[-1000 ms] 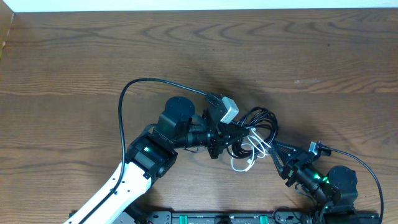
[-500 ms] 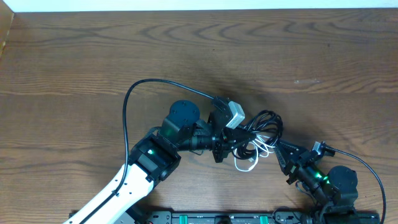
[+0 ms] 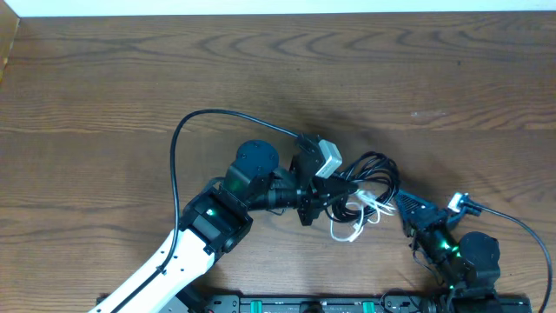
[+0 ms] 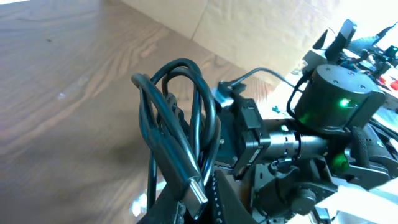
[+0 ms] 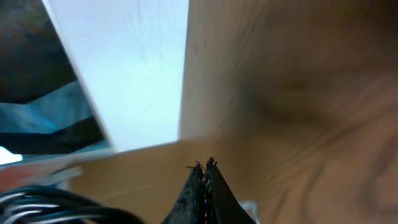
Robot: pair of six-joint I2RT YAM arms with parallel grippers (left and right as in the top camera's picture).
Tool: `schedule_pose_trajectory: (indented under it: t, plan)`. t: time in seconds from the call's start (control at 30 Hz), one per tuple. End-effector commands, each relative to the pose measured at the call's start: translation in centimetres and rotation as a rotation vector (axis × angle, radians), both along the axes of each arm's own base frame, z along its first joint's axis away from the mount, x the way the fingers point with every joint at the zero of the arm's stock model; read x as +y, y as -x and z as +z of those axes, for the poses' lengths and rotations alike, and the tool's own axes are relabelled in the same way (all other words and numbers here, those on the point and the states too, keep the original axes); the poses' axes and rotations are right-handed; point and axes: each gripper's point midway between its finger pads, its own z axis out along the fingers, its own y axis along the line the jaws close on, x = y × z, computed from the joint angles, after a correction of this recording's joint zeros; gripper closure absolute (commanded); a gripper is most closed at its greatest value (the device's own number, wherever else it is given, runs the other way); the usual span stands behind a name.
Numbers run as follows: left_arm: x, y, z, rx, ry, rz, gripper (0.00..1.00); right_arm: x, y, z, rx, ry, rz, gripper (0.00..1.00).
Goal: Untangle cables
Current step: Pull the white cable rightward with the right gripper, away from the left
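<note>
Stretching open to its far edge (overhead view), the brown wooden table [image 3: 130, 87] lies below the tangle of thin black and white cables [image 3: 372, 169] near the front, clamped in the left gripper [image 3: 330, 193]. Left wrist: black loops rise between its fingers. Right wrist: the right gripper [image 5: 203, 167] is pinched together, with cables at lower left.

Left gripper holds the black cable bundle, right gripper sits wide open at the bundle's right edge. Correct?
Not quite: the right gripper is shut, fingertips pressed together, as the right wrist view shows. The rest stands: the left gripper holds the black cable bundle, and the right one sits at the bundle's right edge.
</note>
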Motion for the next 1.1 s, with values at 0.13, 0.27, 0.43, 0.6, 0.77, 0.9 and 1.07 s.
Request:
schedule_pose_trajectory:
  t: [0.13,0.27,0.43,0.6,0.77,0.9,1.07]
  plan:
    - [3.9,-5.0,1.4,-0.032,0.023,0.186,0.93,-7.1,-0.9,-1.8,-0.014,0.442,-0.294,0.99]
    - [5.6,-6.7,1.3,-0.007,0.026,0.258,0.93,-6.7,-1.1,-1.2,-0.044,0.434,-0.276,0.99]
    - [5.5,-6.6,1.2,-0.005,0.027,0.247,0.93,0.1,-0.4,1.9,-0.200,0.248,0.071,0.72]
    - [5.3,-6.1,1.3,-0.022,0.029,0.210,0.93,3.0,0.6,6.7,-0.365,0.090,0.211,0.63]
    - [4.3,-5.1,1.3,-0.021,0.029,0.172,0.92,3.0,0.6,7.4,-0.333,-0.014,0.194,0.64]
    - [3.4,-4.2,1.3,-0.022,0.029,0.141,0.93,3.2,0.8,7.3,-0.305,-0.063,0.201,0.64]
    - [2.5,-3.3,2.0,-0.048,0.048,0.105,0.93,3.4,1.0,6.6,-0.211,-0.164,0.202,0.67]
